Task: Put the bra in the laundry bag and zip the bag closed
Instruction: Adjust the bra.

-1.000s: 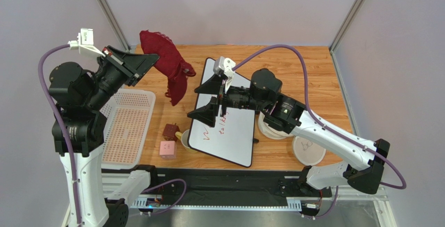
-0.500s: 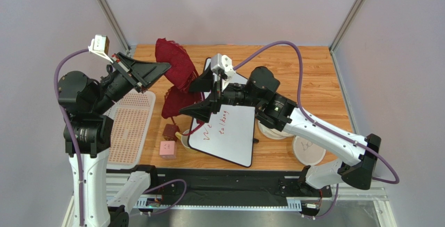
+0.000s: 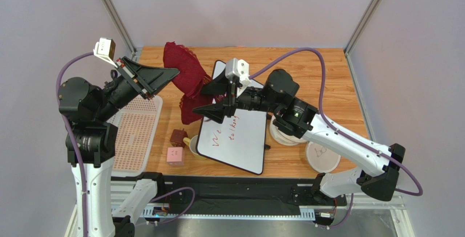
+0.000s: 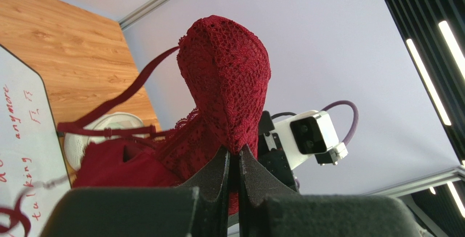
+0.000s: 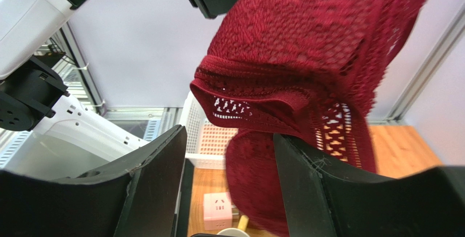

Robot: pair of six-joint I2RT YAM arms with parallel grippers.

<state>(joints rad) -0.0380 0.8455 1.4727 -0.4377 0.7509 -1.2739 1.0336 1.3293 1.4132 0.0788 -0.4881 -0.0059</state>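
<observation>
The dark red lace bra (image 3: 188,79) hangs in the air above the table's back left. My left gripper (image 3: 176,73) is shut on the edge of one cup (image 4: 226,73), fabric pinched between its fingertips (image 4: 234,151). My right gripper (image 3: 202,102) reaches in from the right at the bra's hanging lower part. Its jaws stand apart, and the dark red fabric (image 5: 305,46) drapes between them (image 5: 229,133) against one finger. The white mesh laundry bag (image 3: 281,134) sits on the table, mostly hidden under the right arm. Its disc lid (image 3: 322,157) lies open beside it.
A whiteboard (image 3: 237,133) with red writing lies mid-table under the right gripper. A white perforated basket (image 3: 133,133) stands at the left. A pink box (image 3: 175,155), a dark brown block (image 3: 178,137) and a cup (image 3: 192,144) sit by the whiteboard's near left corner.
The left arm has swung the bra to the right, toward the table's middle. The right gripper has moved up to the hanging fabric and its jaws have narrowed around it.
</observation>
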